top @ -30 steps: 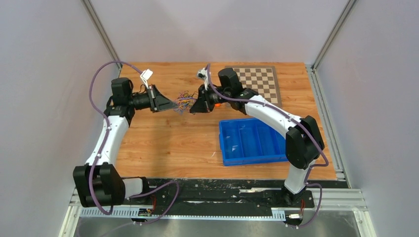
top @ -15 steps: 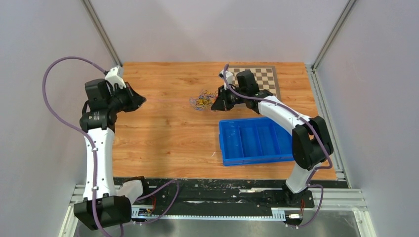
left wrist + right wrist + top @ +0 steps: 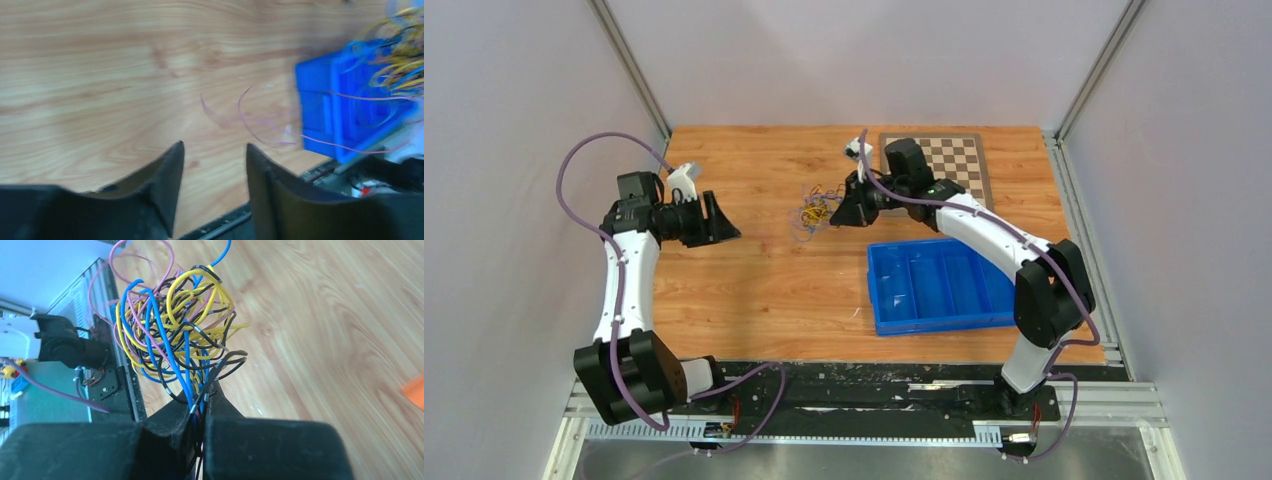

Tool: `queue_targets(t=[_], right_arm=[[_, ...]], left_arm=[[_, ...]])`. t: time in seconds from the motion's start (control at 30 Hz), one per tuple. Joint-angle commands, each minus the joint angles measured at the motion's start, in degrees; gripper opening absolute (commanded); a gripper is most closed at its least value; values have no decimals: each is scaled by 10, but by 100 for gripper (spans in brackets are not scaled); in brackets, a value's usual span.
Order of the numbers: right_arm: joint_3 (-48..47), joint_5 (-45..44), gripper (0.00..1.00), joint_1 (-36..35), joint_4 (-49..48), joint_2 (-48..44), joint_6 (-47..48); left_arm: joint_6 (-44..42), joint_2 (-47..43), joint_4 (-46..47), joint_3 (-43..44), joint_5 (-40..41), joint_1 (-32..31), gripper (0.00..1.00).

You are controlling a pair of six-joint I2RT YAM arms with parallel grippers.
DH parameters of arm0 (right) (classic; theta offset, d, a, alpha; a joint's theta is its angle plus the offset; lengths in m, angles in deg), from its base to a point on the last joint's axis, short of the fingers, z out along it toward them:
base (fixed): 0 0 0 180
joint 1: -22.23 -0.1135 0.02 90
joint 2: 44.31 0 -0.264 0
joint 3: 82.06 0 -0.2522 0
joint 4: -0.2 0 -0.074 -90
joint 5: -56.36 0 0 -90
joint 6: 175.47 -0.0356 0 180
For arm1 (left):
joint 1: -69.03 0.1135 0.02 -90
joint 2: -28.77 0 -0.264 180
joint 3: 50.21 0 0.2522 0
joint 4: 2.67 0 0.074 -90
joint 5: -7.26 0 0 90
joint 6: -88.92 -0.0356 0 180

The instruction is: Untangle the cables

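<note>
The cables (image 3: 175, 325) form a tangled bunch of yellow, blue, black and pink wires. My right gripper (image 3: 205, 396) is shut on the bunch's lower strands, holding it well above the table at mid-back (image 3: 814, 210). My left gripper (image 3: 727, 226) stands open well left of the bunch, with nothing between its fingers (image 3: 172, 167). In the blurred left wrist view, a thin pink strand (image 3: 250, 127) curls loose ahead of the left gripper (image 3: 214, 152), and the bunch (image 3: 400, 50) shows at the far right.
A blue divided tray (image 3: 939, 285) sits on the wooden table (image 3: 754, 290) right of centre, close under the right arm. A checkerboard (image 3: 952, 160) lies at the back right. Walls close in both sides.
My left gripper pulled away leftward from the bunch, drawing a pink strand out, then opened and let it go. The right gripper stayed shut on the bunch and shifted slightly.
</note>
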Motion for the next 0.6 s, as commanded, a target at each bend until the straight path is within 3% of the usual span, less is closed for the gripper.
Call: queue_targets(t=[0.0, 0.07, 0.13, 0.3, 0.37, 0.43, 0.57], right_arm=[[-50, 23, 0, -55, -13, 21, 20], [-65, 23, 0, -71, -13, 32, 27], [-77, 24, 0, -85, -12, 40, 37], [-101, 27, 0, -113, -12, 53, 55], [-105, 25, 0, -119, -12, 55, 58], [-106, 22, 0, -120, -12, 57, 59], [-89, 6, 0, -118, -13, 47, 79]], left_arm=[[-39, -23, 11, 27, -174, 3, 77], [-34, -38, 29, 27, -202, 1, 92], [-22, -52, 55, 18, -222, -10, 99], [22, -55, 120, -24, -236, -72, 99], [59, -51, 163, -49, -256, -94, 91], [104, -47, 205, -78, -276, -111, 66], [131, -61, 233, -117, -302, -116, 36]])
